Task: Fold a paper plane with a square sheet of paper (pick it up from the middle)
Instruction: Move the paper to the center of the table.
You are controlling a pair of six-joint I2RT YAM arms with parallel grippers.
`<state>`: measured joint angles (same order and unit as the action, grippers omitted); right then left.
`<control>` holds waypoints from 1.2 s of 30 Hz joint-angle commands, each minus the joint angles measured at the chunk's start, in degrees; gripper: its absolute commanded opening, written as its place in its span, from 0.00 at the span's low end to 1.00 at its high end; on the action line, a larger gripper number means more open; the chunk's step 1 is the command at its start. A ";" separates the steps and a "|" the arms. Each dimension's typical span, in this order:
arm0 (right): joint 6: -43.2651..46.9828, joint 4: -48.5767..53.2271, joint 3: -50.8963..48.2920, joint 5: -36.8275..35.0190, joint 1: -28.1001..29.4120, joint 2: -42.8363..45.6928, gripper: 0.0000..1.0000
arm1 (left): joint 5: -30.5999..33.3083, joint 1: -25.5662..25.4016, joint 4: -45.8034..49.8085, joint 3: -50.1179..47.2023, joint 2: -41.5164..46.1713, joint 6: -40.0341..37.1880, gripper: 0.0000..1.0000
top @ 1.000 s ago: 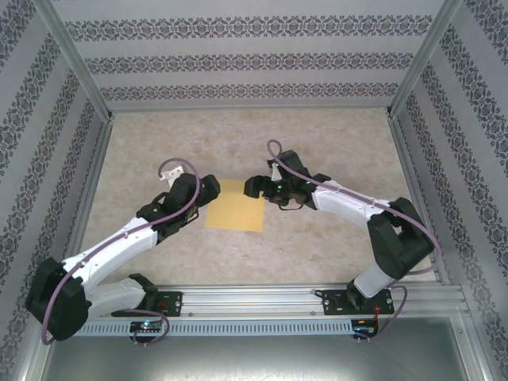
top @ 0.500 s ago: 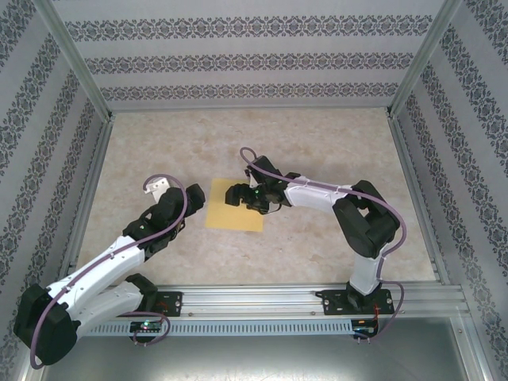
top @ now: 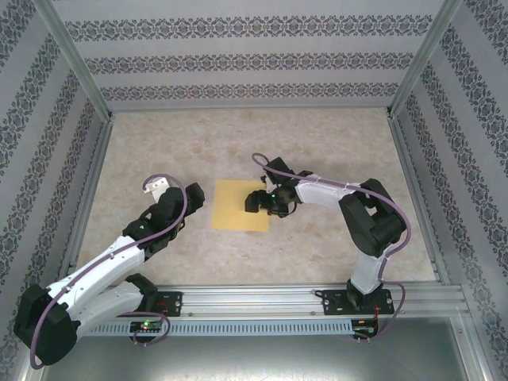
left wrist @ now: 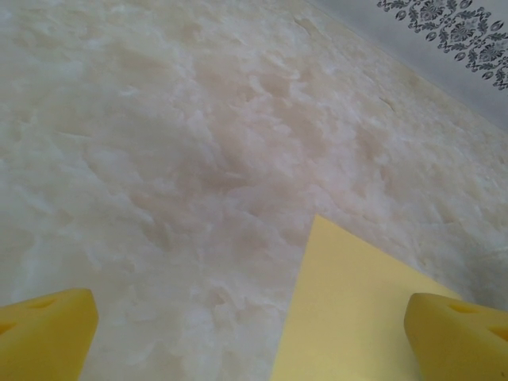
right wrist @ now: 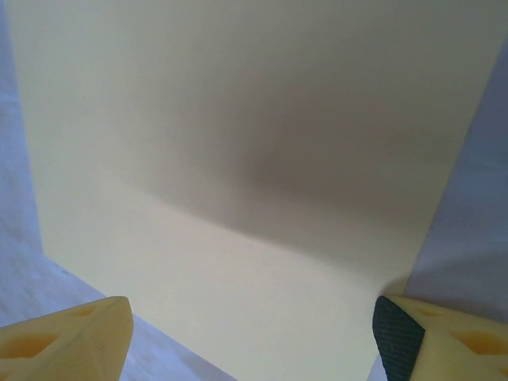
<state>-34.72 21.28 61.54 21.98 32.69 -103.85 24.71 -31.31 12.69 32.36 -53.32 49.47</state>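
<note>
1. Square sheet of paper (top: 236,205): flat and unfolded at the centre of the worktop (top: 333,143).
2. Right gripper (top: 255,203): jaws spread wide, empty, poised over the paper's right half; the nearer arm.
3. Left gripper (top: 193,195): jaws fully apart, empty, just beside the paper's left edge.
4. Likely approach: the paper's middle lies just left of the right gripper.

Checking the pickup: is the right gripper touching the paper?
Cannot tell: right wrist view shows the right gripper over the paper, contact or gap unclear.
</note>
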 commanded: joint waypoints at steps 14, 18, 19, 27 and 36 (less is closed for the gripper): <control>-5.86 -0.10 10.31 -1.08 4.20 -3.97 0.81 | -4.08 0.90 0.28 3.96 -4.00 -5.53 1.00; -6.75 -1.72 9.18 -2.11 4.19 -6.20 0.81 | -6.80 1.91 -0.41 4.51 -4.44 -3.63 1.00; -6.32 -1.42 8.81 -2.11 4.01 -6.37 0.81 | -7.37 2.27 -1.35 4.04 -4.31 -3.14 1.00; 0.01 1.67 1.64 -0.91 -1.49 -4.34 0.79 | -13.74 4.17 -3.33 5.46 -8.50 -3.36 1.00; 9.55 3.62 -0.65 3.33 -5.55 0.52 0.77 | -18.74 4.23 -7.43 5.82 -11.17 -4.62 1.00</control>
<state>-30.11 20.47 61.45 25.17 27.18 -104.51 8.40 -27.64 8.19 36.18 -63.68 45.56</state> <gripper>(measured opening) 0.774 0.999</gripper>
